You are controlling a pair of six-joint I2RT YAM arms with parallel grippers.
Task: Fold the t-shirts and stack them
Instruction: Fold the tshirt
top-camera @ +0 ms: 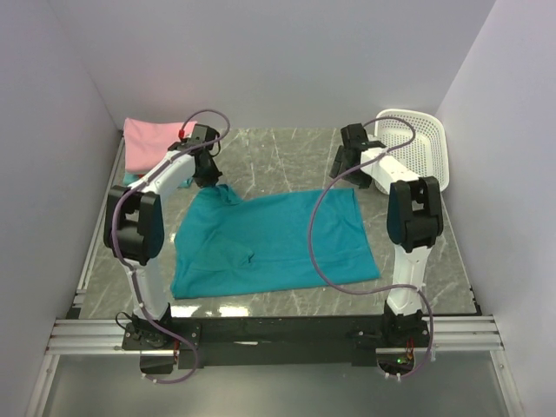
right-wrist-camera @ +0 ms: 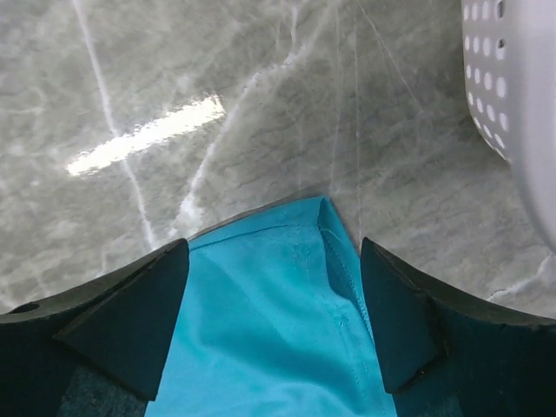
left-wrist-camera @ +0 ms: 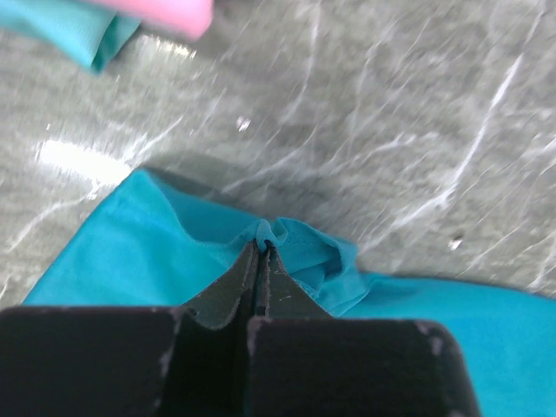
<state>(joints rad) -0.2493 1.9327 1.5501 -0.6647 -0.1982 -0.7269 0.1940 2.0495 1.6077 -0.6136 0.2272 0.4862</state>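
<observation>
A teal-blue t-shirt (top-camera: 274, 243) lies spread on the marble table in the top view. My left gripper (top-camera: 208, 174) is shut on a bunched far-left corner of it (left-wrist-camera: 291, 248), with cloth pinched between the fingertips (left-wrist-camera: 261, 252). My right gripper (top-camera: 349, 169) is open above the shirt's far-right corner (right-wrist-camera: 304, 261); its fingers (right-wrist-camera: 130, 321) stand apart on either side of the hemmed corner and do not grip it. A folded pink t-shirt (top-camera: 149, 143) lies on an aqua one at the far left, and both show at the top left of the left wrist view (left-wrist-camera: 165, 10).
A white plastic lattice basket (top-camera: 415, 152) stands at the far right, close to my right gripper, and its wall shows in the right wrist view (right-wrist-camera: 512, 95). Grey walls enclose the table on the left, back and right. Metal rails run along the near edge.
</observation>
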